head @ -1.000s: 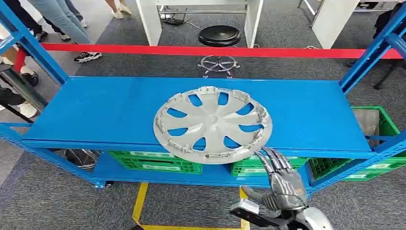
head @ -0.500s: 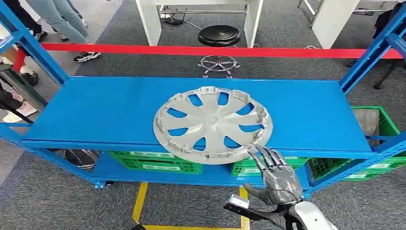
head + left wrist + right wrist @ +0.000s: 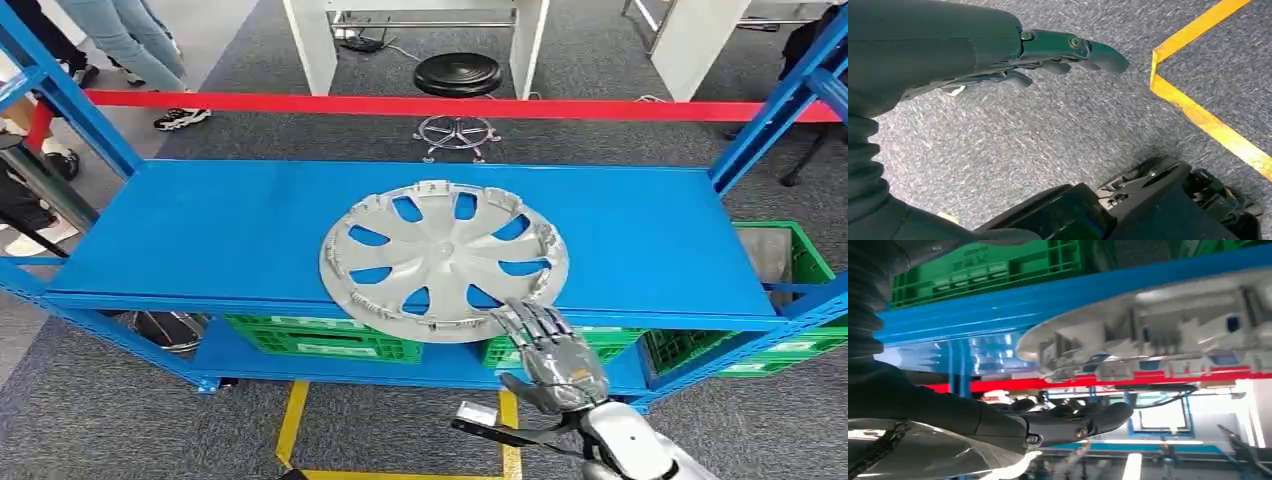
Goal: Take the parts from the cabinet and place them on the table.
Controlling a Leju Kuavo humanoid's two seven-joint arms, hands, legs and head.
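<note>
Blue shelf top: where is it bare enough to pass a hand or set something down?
The blue shelf top is bare to the left of the silver hubcap up to the left upright, and to its right up to the right upright. Behind the hubcap a narrower bare strip runs along the back edge. The front middle is crowded: the hubcap overhangs the edge, with the right hand there.

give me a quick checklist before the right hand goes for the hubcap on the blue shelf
1. Silver plastic wheel hubcap lies flat on the blue metal shelf, near edge overhanging: ok.
2. Right hand holds nothing, fingers apart: ok.
3. Right hand at the hubcap's near rim: ok; contact: cannot tell.
4. Left hand free, hanging over the grey carpet: ok.
5. Green plastic crates below stay out of the hand's path: cannot tell.
</note>
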